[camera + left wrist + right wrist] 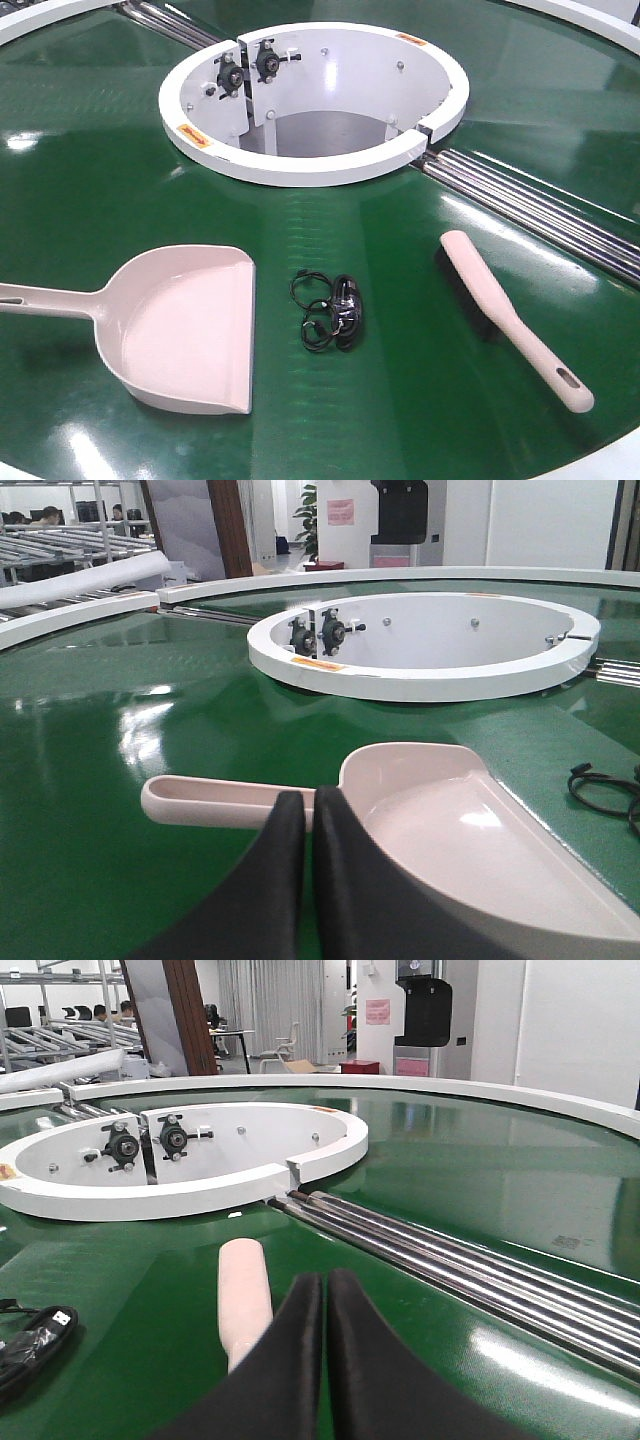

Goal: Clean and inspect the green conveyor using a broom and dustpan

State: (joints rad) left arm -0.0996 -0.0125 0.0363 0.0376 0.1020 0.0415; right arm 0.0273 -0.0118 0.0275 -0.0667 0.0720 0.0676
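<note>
On the green conveyor (90, 180), broom (515, 320) and dustpan (185, 325) look light and stiff; grip their handles. Both left claw (310, 805) and right claw (325, 1282) are clenched, empty.

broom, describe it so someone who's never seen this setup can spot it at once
From the white ring housing on the green conveyor, come toward the camera and right, past the silver rollers. The broom lies there: slim, pale pink, black bristles, slotted hole in its handle, unlike the wide scoop-shaped dustpan beyond the black cable bundle.
</note>
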